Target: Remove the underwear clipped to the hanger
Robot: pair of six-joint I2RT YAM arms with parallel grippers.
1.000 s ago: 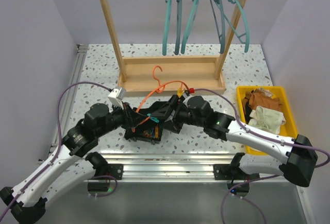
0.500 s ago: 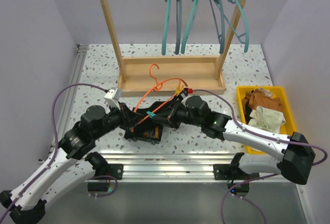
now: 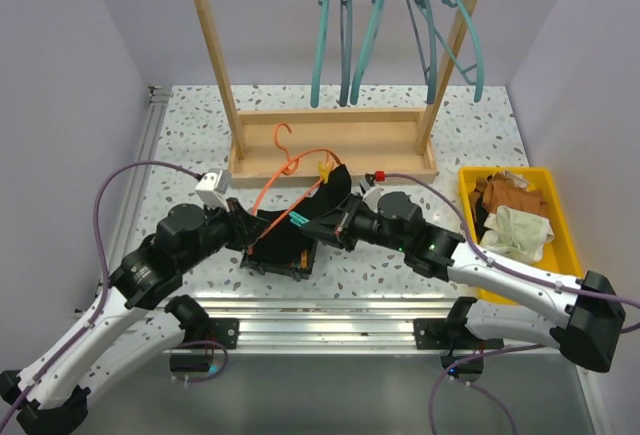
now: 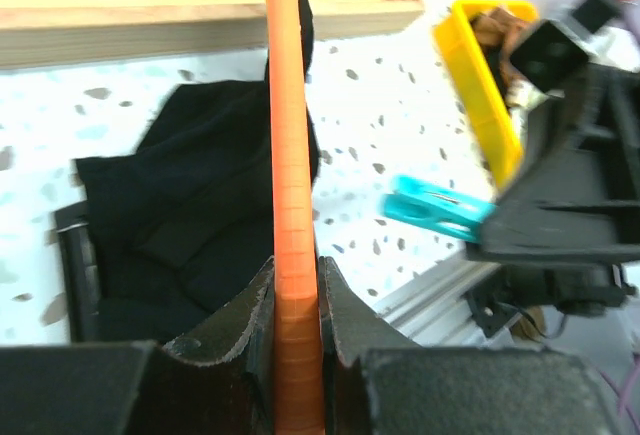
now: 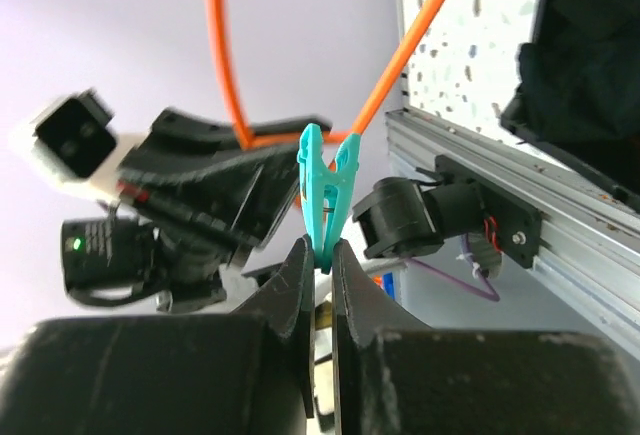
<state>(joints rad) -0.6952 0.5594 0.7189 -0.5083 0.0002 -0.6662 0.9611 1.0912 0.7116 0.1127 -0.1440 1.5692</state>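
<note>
There is one wooden rack [image 3: 330,145]. Teal hangers [image 3: 320,55] hang on it: three are spaced apart on the left, and a tangled bunch on the right is too overlapped to count. There is one orange hanger [image 4: 290,155], with one yellow clip [image 3: 324,165] on it, and one teal clip off it. Also in view are one black garment [image 4: 190,215], one yellow bin [image 3: 467,195] holding one cream brief [image 3: 520,230], and two robot arms [image 3: 480,265].

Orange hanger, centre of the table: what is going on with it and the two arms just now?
The left pincer is shut on the orange hanger, holding it over the table. The right pincer is shut on a teal peg beside the hanger's wire. A black garment hangs from the hanger and drapes onto the table. A cream garment lies in the yellow bin at the right.
</note>
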